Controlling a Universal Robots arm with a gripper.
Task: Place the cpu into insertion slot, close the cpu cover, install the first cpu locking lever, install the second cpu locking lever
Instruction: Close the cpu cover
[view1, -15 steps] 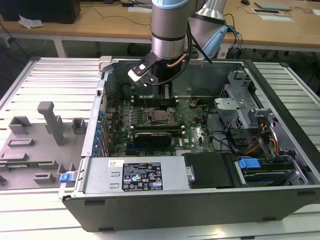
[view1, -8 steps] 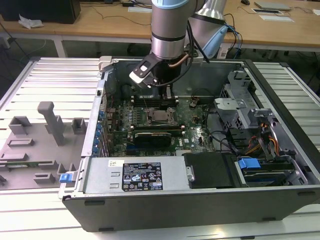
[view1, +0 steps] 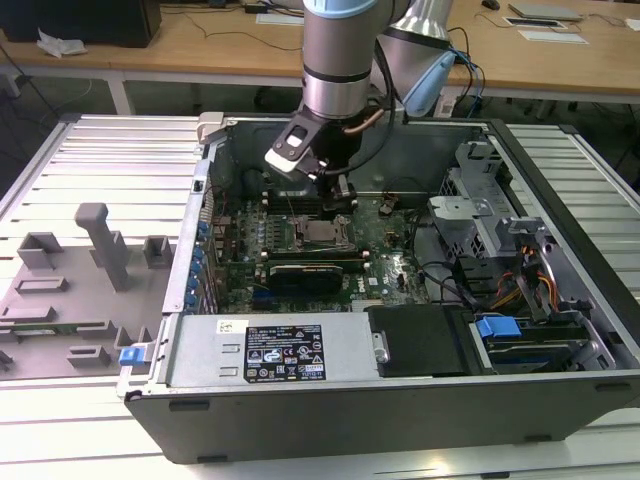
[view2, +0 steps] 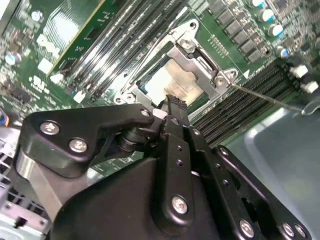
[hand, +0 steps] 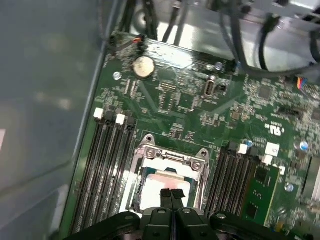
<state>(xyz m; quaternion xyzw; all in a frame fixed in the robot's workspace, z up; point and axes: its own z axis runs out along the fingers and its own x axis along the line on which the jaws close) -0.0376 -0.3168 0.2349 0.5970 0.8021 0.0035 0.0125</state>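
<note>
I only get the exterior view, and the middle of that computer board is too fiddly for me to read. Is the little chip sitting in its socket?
Observer: Yes. In the second wrist view, the cpu lies pale face up in the insertion slot.
Operator: Is anything covering it?
Observer: The cpu cover, a silver frame, lies down around it.
Operator: What hangs above it?
Observer: In the first wrist view, the tool hangs just over the chip, fingertips together and holding nothing.
</note>
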